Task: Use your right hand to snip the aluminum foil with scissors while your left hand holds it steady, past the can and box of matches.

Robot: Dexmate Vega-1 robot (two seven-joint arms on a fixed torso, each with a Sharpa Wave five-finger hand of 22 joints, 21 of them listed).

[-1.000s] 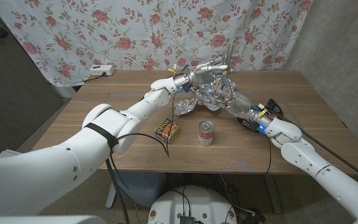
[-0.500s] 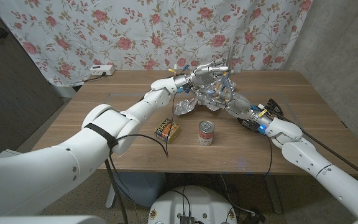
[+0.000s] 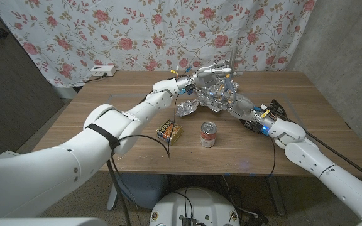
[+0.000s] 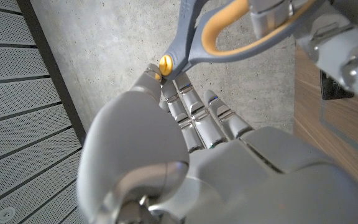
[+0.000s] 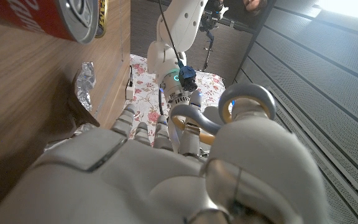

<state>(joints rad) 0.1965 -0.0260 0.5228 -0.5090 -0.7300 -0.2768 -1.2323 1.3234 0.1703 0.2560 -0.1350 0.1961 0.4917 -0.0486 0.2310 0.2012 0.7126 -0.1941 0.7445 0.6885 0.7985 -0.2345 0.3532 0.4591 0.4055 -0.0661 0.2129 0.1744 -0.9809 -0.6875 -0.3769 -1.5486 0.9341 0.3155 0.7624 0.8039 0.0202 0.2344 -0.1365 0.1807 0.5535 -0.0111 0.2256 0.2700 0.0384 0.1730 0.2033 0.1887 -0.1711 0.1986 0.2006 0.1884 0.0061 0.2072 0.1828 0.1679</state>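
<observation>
- R hand (image 3: pixel 226 94) fingers through scissors (image 4: pixel 216 37) handles; L hand (image 3: pixel 206 76) fingers pinching scissors.
- Can (image 3: pixel 208 134), SPAM tin nearer on bench (image 3: pixel 93 119), apart from foil.

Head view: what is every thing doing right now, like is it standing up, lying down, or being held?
Aluminum foil: crumpled, lying on the table.
Scissors: held in the right hand, beside the foil.
Can: upright on the table, untouched.
SPAM tin: lying on the table, closed.
</observation>
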